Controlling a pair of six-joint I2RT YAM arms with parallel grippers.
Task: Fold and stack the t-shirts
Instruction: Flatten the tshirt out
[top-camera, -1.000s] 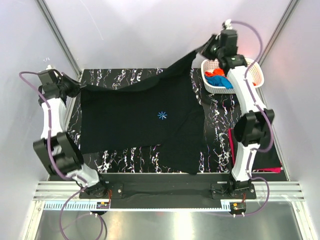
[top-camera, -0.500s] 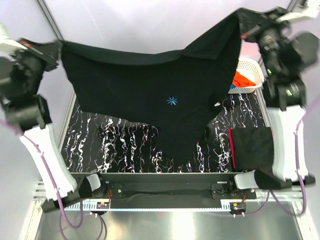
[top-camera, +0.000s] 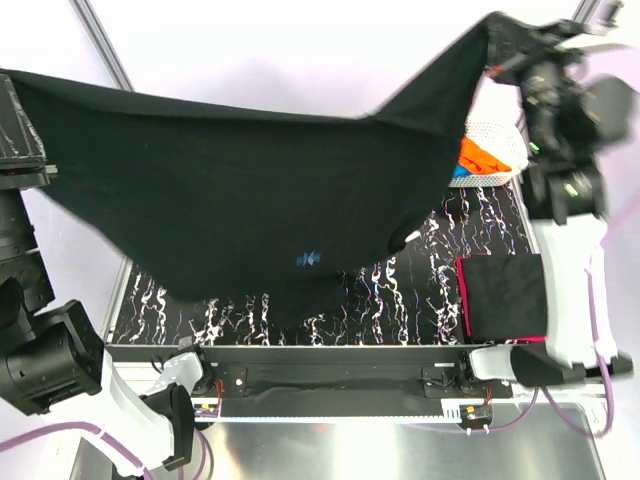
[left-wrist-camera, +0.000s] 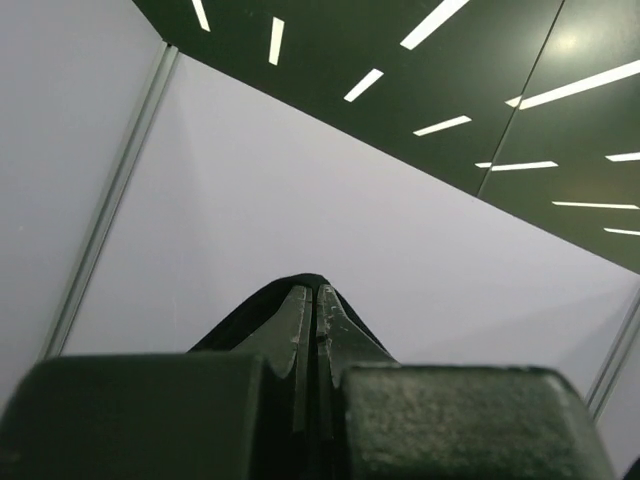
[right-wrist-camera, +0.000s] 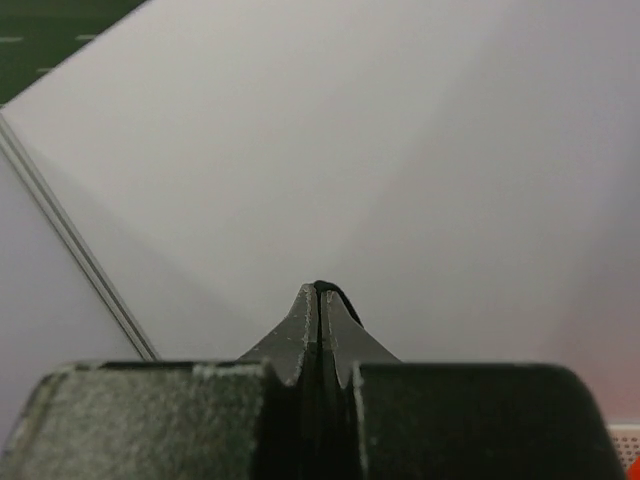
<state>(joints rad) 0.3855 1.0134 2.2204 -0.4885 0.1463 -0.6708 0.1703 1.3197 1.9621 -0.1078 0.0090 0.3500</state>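
Your left hand is pinched tight on the big black t-shirt. In the left wrist view its two fingers meet, with only a sliver of black cloth peeking out around the tips. Your right hand is clamped on the same shirt, and a small dark fold shows at the top of its closed fingers. Seen from above, the shirt hangs in the air between your two raised arms, spread wide like a curtain. Its top edge runs from the left hand out at 9 o'clock, at the very edge of the view, up to the right hand at 1 o'clock, and it sags a little in between. The lower part drapes over the middle and near side of the tabletop, and you cannot tell whether the hem touches it. The small blue chest mark sits low on the cloth toward 6 o'clock and looks blurred. At 2 o'clock the white basket stands on the tabletop, partly hidden behind the lifted cloth, with an orange shirt and a blue shirt showing inside it. At 4 o'clock a folded black shirt lies flat on the tabletop on top of a magenta shirt, whose edge shows along the left side.
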